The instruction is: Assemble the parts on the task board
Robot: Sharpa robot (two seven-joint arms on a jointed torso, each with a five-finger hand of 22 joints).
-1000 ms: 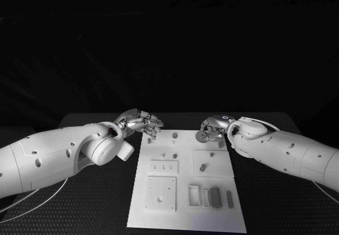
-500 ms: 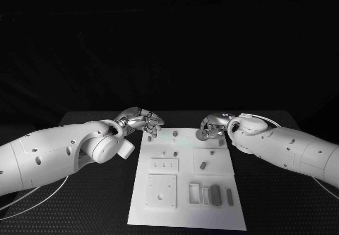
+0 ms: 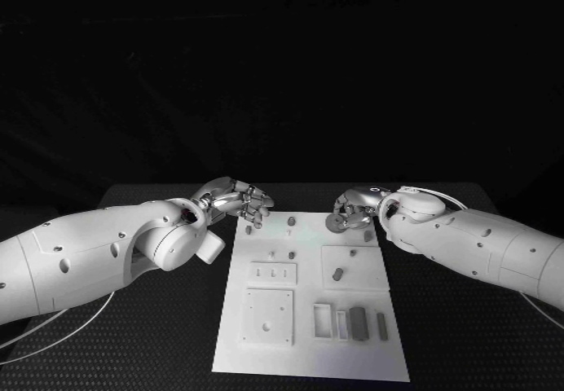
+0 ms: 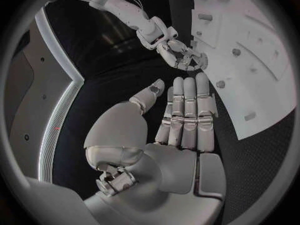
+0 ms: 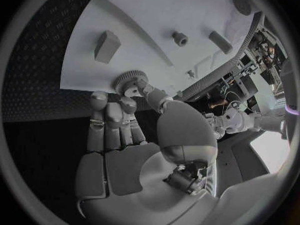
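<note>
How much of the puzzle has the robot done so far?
Not much looks done yet. The right hand holds a small round gear at the far edge of the task board. The left hand holds nothing, fingers partly curled, by the far left corner. Several grey parts are still loose on the board, and whether any is already fitted I can't tell. So most of the job is left.

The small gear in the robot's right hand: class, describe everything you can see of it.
The gear is a small grey toothed wheel with a ridged rim. The right hand pinches it at its fingertips over the far right corner of the white board. Whether it touches the board cannot be told.
</note>
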